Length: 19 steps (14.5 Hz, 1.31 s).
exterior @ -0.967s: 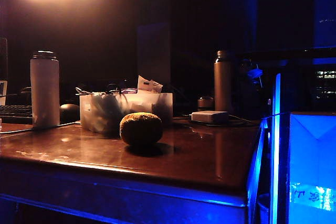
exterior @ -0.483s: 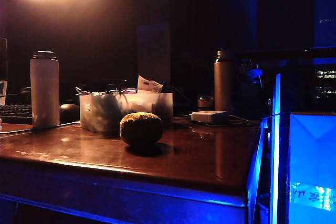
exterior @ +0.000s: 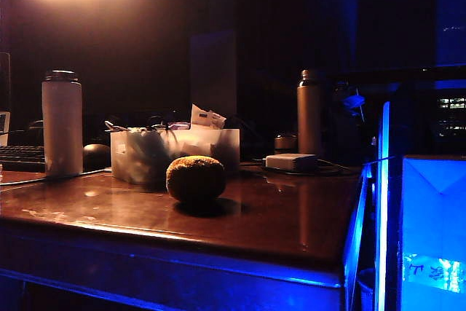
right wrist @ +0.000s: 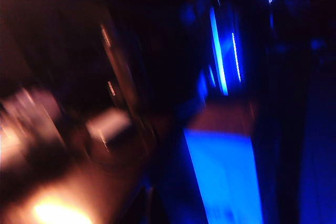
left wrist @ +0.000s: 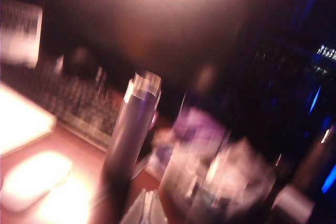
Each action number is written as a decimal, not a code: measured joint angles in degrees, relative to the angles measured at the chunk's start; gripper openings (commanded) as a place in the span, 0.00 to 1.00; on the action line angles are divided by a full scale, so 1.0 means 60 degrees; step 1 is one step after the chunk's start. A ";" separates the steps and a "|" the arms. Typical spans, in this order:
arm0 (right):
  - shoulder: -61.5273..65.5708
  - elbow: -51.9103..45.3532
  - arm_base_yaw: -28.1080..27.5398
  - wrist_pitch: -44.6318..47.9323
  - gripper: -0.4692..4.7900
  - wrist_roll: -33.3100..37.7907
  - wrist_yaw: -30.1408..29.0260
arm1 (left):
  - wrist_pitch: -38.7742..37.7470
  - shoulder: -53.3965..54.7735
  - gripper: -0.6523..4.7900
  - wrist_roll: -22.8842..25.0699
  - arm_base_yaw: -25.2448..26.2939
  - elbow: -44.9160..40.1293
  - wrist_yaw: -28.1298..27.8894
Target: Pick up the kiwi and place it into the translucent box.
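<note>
Kiwi: we see the kiwi [exterior: 195, 178] resting alone on the brown surface [exterior: 291, 216], toward its front, nothing touching it, which leaves it free to approach from above or either side

Translucent box: the translucent box [exterior: 175, 152] stands just behind the kiwi, open at the top with cables and papers poking out; we judge its closeness makes for a short carry, though the clutter leaves little room inside

Left jaws: the left gripper's blurred wrist camera shows the white bottle [left wrist: 131, 124] and the box, and we take its jaws to be fully closed on nothing

Right jaws: the right gripper is out of sight; we take its jaws to be fully closed on nothing, since the kiwi lies untouched

Other things: the white bottle [exterior: 62, 123] stands left of the box, a slim flask [exterior: 309, 111] and a flat white adapter [exterior: 290, 162] to its right, all well clear of the kiwi

Stage: we judge the pick not yet begun; whichever arm goes must open its jaws first
</note>
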 measured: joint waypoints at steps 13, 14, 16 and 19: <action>1.2688 1.0065 0.1759 -0.2940 0.09 -0.5555 -0.5122 | -0.7162 1.0156 0.11 0.3617 -0.1421 1.0925 0.3129; 1.3256 1.0342 0.2284 -0.3111 0.09 -0.6135 -0.5111 | -0.7202 1.0160 0.11 0.3614 -0.1672 1.0925 0.3191; 1.4298 1.0757 0.3333 -0.3042 0.09 -0.7391 -0.4641 | -0.7213 1.0160 0.11 0.3373 -0.1818 1.0928 0.3206; 1.5362 1.0790 0.4615 -0.2779 0.38 -0.9111 -0.3931 | -0.7180 1.0156 0.11 0.3184 -0.1880 1.0928 0.3089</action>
